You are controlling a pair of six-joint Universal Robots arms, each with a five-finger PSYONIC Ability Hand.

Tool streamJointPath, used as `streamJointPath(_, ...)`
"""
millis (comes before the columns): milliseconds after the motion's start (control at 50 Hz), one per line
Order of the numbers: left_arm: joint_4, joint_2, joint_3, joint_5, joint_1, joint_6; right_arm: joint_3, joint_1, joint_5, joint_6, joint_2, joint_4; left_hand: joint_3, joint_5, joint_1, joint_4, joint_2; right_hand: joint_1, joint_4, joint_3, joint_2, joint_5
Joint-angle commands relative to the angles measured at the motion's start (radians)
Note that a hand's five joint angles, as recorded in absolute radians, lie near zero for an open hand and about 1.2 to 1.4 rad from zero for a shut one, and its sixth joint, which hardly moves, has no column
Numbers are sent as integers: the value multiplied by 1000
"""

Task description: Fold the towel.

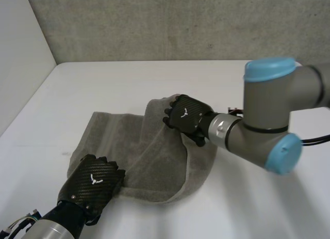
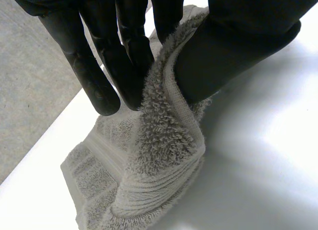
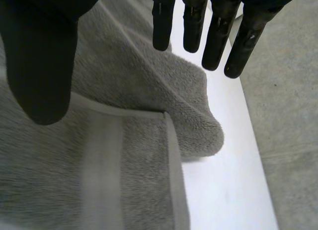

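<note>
A grey towel lies rumpled and partly folded over itself on the white table. My left hand is at the towel's near left corner. In its wrist view the fingers and thumb pinch a thick bunch of towel between them, and that corner is lifted off the table. My right hand hovers over the towel's far edge, at a raised fold. In its wrist view its fingers are straight and spread from the thumb, with the towel lying loose beneath and nothing between them.
A grey concrete wall runs along the table's far edge and a pale wall along its left side. Bare table lies beyond and to the right of the towel. The right arm's elbow hangs over the right side.
</note>
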Motion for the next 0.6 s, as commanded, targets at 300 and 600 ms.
streamJointPath(300, 3, -4, -2, 0, 6, -3, -210, 15, 90, -190, 312, -160, 180, 184, 196, 178, 179, 583, 532, 533, 540, 535)
streamJointPath(600, 14, -17, 27, -1, 29, -3, -164, -22, 174, -30, 134, -236, 180, 184, 196, 178, 179, 1108, 1058, 1059, 1065, 1060)
